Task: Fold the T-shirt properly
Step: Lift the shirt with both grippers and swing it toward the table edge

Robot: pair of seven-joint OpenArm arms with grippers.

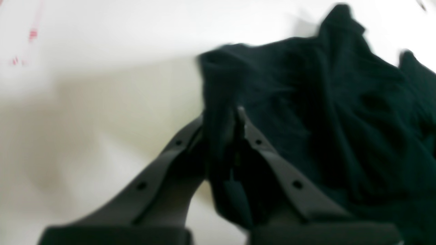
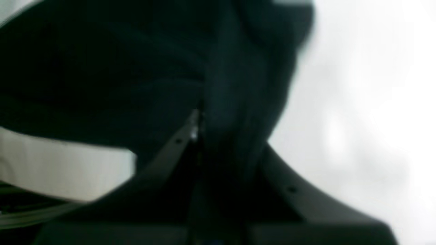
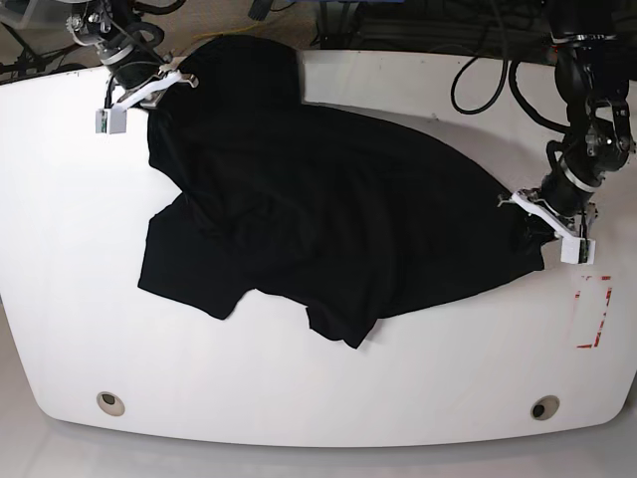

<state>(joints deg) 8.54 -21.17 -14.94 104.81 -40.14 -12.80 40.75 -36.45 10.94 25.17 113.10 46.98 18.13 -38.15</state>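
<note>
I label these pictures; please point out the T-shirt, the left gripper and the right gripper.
T-shirt [image 3: 338,219], base view, middle of the cloth.
Left gripper [image 1: 226,117], left wrist view, fingertips shut on cloth.
Right gripper [image 2: 201,117], right wrist view, fingertips shut on cloth.

A white worktop [image 3: 299,398] is filling most of the base view, its rounded front edge curving along the bottom. Two round holes are sitting near that edge, one [image 3: 110,402] at 7 o'clock and one [image 3: 543,407] at 5 o'clock. A red-marked rectangle [image 3: 592,311] is lying at 4 o'clock. Black cables [image 3: 488,70] are looping beyond the far edge at 1 o'clock.
</note>
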